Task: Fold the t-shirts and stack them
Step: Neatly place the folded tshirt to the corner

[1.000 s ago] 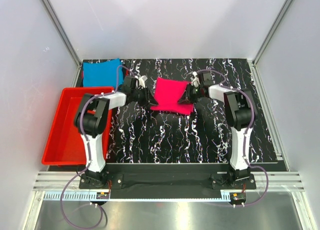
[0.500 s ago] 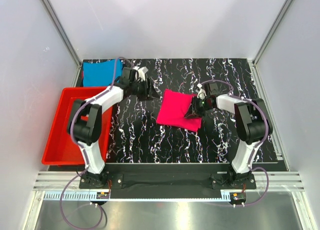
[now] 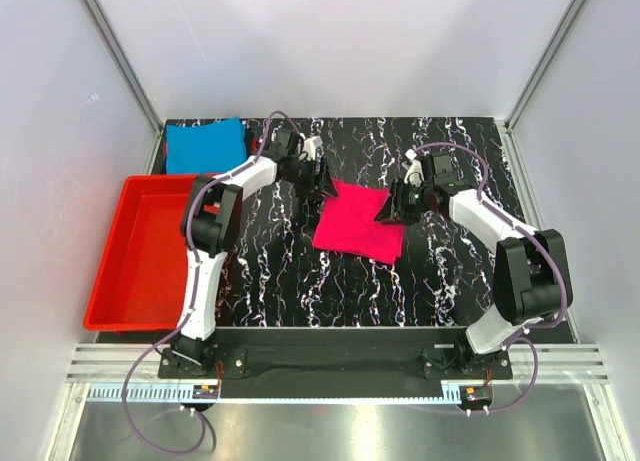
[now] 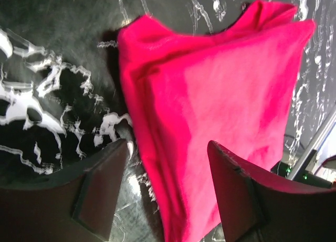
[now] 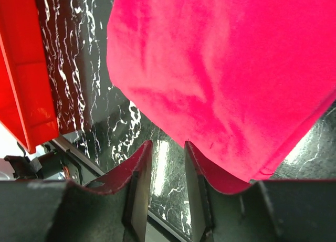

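Note:
The magenta-pink t-shirt point(image 3: 358, 221) lies folded on the black marbled table point(image 3: 300, 271), mid-table. My left gripper point(image 3: 322, 184) is at its far-left corner; in the left wrist view point(image 4: 168, 163) it is wide open, with the shirt's folded edge point(image 4: 173, 163) lying between the fingers and not gripped. My right gripper point(image 3: 393, 205) is at the shirt's right edge; in the right wrist view point(image 5: 167, 147) its fingers stand slightly apart with only table between them, and the shirt point(image 5: 226, 69) lies just past the tips. The turquoise-blue t-shirt point(image 3: 205, 144) lies folded at the far left corner.
A red plastic tray point(image 3: 112, 281) stands at the table's left edge, also in the right wrist view point(image 5: 26, 84). White walls with metal frame posts enclose the table on three sides.
Both grippers held the pink shirt and moved it right and nearer. The left let go first and has come back to the far-left corner. The right has now let go.

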`<move>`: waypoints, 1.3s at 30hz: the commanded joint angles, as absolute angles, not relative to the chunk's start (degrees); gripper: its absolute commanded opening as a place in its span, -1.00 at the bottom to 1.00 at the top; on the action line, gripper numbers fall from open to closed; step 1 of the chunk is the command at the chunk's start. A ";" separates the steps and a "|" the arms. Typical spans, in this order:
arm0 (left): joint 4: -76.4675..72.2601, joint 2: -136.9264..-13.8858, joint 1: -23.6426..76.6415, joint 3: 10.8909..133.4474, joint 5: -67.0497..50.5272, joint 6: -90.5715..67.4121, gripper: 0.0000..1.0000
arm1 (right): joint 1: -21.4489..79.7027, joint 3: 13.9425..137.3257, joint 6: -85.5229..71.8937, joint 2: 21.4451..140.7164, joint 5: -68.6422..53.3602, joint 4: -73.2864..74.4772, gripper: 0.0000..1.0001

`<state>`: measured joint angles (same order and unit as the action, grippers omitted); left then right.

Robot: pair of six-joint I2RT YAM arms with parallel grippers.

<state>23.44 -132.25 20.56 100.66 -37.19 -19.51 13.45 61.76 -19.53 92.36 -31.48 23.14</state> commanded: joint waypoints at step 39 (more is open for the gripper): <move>6.38 -107.91 20.57 67.22 -25.24 -35.45 0.26 | 15.38 65.04 -22.41 95.81 -24.70 22.50 -0.29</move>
